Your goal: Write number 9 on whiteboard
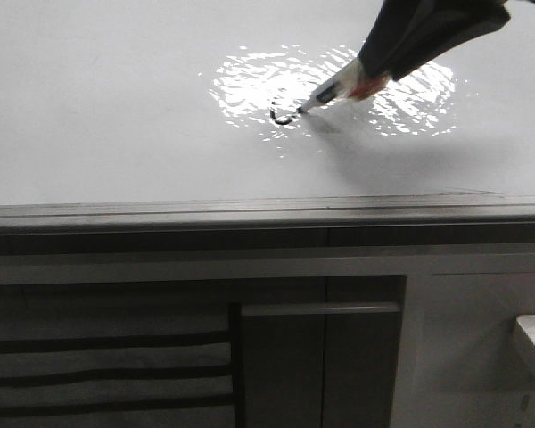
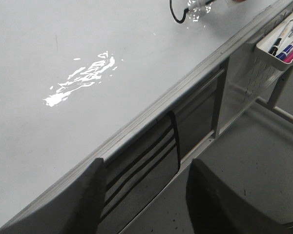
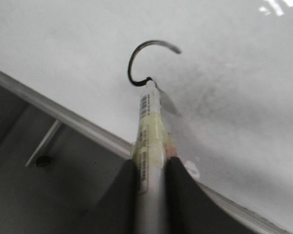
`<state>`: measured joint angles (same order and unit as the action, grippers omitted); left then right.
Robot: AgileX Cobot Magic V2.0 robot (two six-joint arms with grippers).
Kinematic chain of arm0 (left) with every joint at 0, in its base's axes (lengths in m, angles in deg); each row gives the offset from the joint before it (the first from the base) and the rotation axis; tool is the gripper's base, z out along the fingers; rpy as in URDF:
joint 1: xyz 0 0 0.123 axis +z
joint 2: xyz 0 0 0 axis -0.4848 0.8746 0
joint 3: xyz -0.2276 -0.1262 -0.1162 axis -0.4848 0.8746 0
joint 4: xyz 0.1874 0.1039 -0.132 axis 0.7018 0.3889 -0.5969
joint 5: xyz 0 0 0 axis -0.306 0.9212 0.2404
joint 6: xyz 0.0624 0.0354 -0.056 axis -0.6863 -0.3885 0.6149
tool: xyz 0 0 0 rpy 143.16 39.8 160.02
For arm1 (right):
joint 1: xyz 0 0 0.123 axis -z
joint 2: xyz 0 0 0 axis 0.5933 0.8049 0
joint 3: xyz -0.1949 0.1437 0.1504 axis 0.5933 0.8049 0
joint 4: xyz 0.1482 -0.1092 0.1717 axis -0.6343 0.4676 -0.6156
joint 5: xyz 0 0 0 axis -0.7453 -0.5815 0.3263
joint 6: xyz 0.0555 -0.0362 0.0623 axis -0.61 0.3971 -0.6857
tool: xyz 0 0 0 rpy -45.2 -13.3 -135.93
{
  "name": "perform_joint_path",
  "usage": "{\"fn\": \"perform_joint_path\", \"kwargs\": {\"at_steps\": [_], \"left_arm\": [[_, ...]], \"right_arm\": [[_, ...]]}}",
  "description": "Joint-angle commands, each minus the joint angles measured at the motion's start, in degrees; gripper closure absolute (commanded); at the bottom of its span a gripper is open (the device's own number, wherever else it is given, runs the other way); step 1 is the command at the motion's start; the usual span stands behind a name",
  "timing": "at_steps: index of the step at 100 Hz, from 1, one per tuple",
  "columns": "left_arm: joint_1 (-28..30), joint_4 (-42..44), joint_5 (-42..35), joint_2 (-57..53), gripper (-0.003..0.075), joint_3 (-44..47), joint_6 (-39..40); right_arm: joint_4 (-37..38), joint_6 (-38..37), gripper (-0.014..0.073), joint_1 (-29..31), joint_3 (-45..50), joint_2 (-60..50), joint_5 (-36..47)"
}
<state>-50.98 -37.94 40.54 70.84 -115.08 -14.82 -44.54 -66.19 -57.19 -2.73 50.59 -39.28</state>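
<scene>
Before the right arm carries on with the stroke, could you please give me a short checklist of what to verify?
1. Marker clamped in the right gripper, jaws shut on the barrel: ok.
2. Marker tip touching the whiteboard: ok.
3. Number 9 complete: not ok, only an open curved arc is drawn.
4. Bare board beside the arc for the remaining stroke: ok.
5. Left gripper away from the writing, jaws open and empty: ok.
6. Ink flow for the next stroke: cannot tell.

Below a grey metal rail [image 1: 250, 214] stand dark cabinet panels with horizontal slats [image 1: 107, 366]. A white tray of markers [image 2: 282, 43] hangs beside them above a grey floor [image 2: 254, 146].
</scene>
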Motion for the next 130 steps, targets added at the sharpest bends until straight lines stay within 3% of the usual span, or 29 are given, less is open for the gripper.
{"fn": "perform_joint_path", "kwargs": {"at_steps": [1, 35, 56, 70, 80, 92, 106, 130], "left_arm": [[0.17, -1.56, -3.83, -0.1, 0.0373, -1.53, 0.72], [0.17, -1.64, -4.69, -0.1, 0.0373, -1.53, 0.72], [0.17, -1.64, -5.05, -0.1, 0.0373, -1.53, 0.51], [0.17, -5.85, -5.08, 0.55, 0.0373, -2.49, -4.14], [0.17, -12.04, 0.13, 4.06, 0.0373, -5.36, -12.02], [0.17, -17.15, 6.94, 10.37, 0.0373, -9.74, -20.98], [-2.96, -18.79, 8.85, 17.76, 0.0373, -13.86, -26.6], [-15.94, -15.23, 1.91, 28.87, 0.0373, -19.92, -30.79]], "right_arm": [[1.82, 0.43, 0.0647, 1.49, -2.29, -2.69, 5.3], [0.86, 0.43, 0.0647, 1.1, -1.6, -1.34, -1.23], [0.86, 0.43, 0.0647, -1.94, 4.03, -0.46, 0.29], [0.86, 0.99, 0.0647, -3.71, 3.0, -3.25, -0.29], [0.86, 6.19, 0.0647, -6.22, 1.61, -6.29, -3.27], [0.86, 22.18, 0.0647, -9.65, -0.53, -9.82, -10.0], [0.86, 33.56, 0.0647, -11.91, -1.12, -13.29, -12.66], [0.86, 37.59, 0.0647, -12.56, -1.12, -16.44, -12.66]]}}
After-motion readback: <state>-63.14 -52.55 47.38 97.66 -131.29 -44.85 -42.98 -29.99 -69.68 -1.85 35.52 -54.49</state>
